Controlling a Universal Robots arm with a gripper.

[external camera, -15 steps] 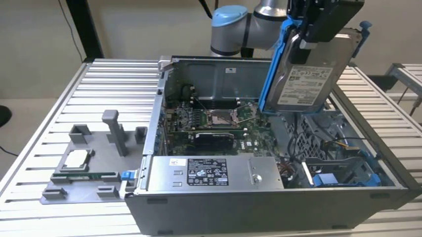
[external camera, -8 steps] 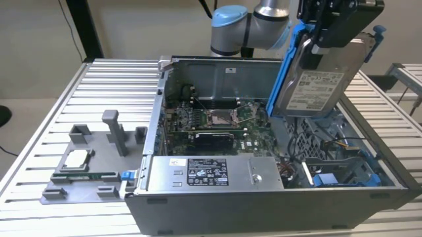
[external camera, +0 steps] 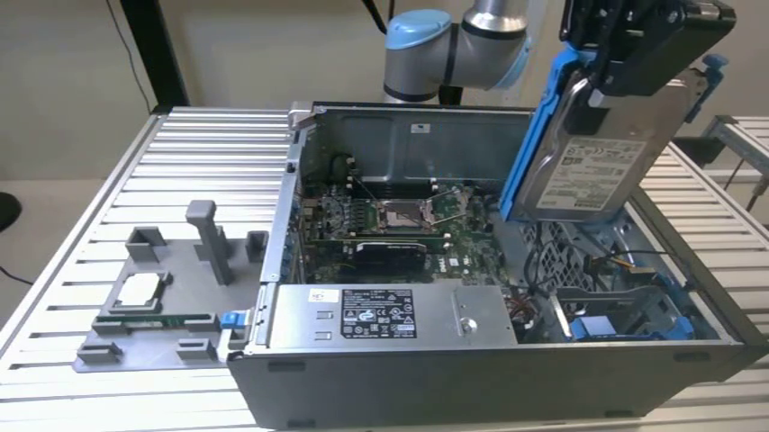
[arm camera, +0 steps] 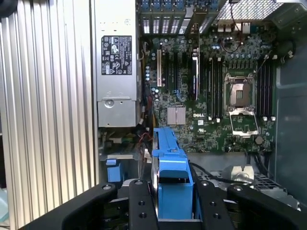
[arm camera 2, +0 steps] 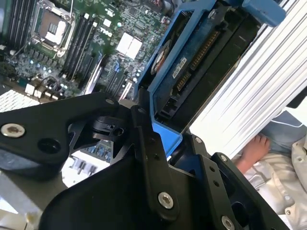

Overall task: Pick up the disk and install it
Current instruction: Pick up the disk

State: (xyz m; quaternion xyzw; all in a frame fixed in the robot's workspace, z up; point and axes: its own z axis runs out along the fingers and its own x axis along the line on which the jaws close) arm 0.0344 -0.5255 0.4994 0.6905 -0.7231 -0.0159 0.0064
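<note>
the disk (external camera: pixel 597 166) was held clamped in the gripper (external camera: pixel 613 92), tilted in the air, with the open computer case (external camera: pixel 481 378) beneath the gripper; pick-up was done, while installation had seemingly not been begun.

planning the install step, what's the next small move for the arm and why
Probably a slow, short sideways move toward the drive bay. The gripper is shut on the disk, which hangs tilted, clear above the open case and touching nothing. The bay sits lower, at the exterior view's right, so closing that sideways gap seems the safest first step.
</note>
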